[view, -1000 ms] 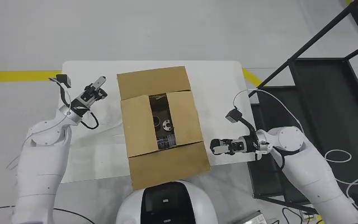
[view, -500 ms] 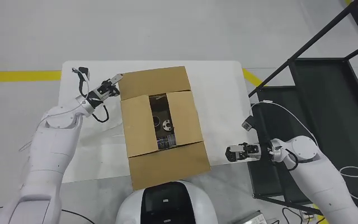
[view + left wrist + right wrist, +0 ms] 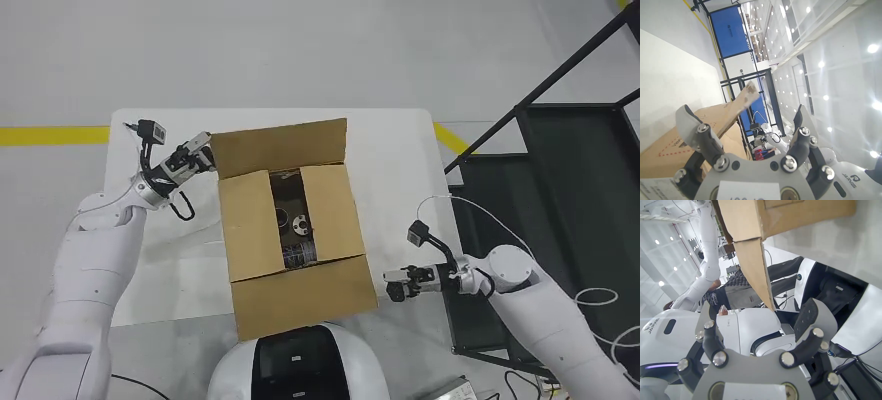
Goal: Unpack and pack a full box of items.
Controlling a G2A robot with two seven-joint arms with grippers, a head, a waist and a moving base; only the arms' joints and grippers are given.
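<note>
Your top cam looks down on table (image 3: 400,140). Wrist cams sit low, close, at opp. sides; all 3 share cardboard box (image 3: 300,290).

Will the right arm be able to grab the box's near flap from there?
Probably yes. The near flap has its corner right at the right arm, whose jaws stand open, with nothing in between.

Matt brown cardboard box (image 3: 300,295); smooth white table (image 3: 390,150); left claw (image 3: 742,111) of brushed metal, its pads (image 3: 797,121) perhaps rubber.
</note>
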